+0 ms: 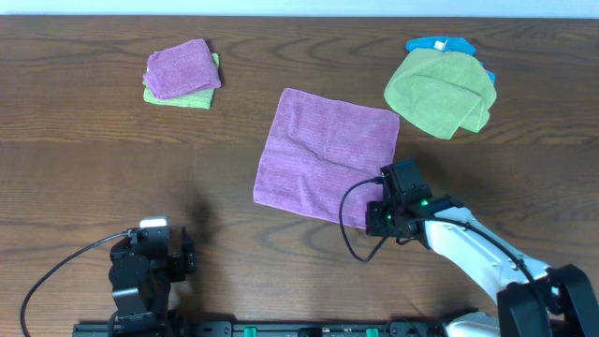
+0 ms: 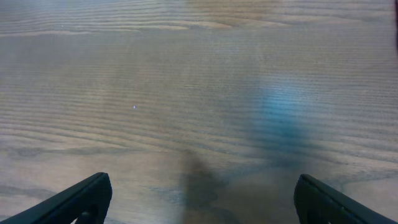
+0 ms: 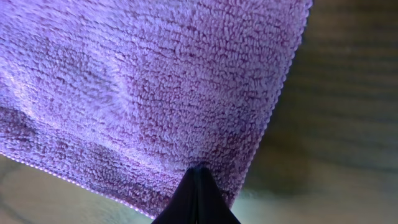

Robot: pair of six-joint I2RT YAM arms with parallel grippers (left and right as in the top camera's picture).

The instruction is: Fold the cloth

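A purple cloth (image 1: 323, 154) lies spread flat in the middle of the wooden table. My right gripper (image 1: 386, 208) is at the cloth's near right corner. In the right wrist view its fingers (image 3: 199, 171) are pressed together on the fuzzy purple cloth (image 3: 155, 81) close to that corner, pinching it. My left gripper (image 1: 187, 251) rests at the near left of the table, far from the cloth. In the left wrist view it (image 2: 202, 183) is open wide over bare wood, with nothing between its fingers.
A folded purple cloth (image 1: 180, 67) lies on a folded green one (image 1: 178, 96) at the back left. A crumpled green cloth (image 1: 440, 91) sits at the back right with a blue cloth (image 1: 440, 44) behind it. A black cable (image 1: 351, 215) loops by the right gripper.
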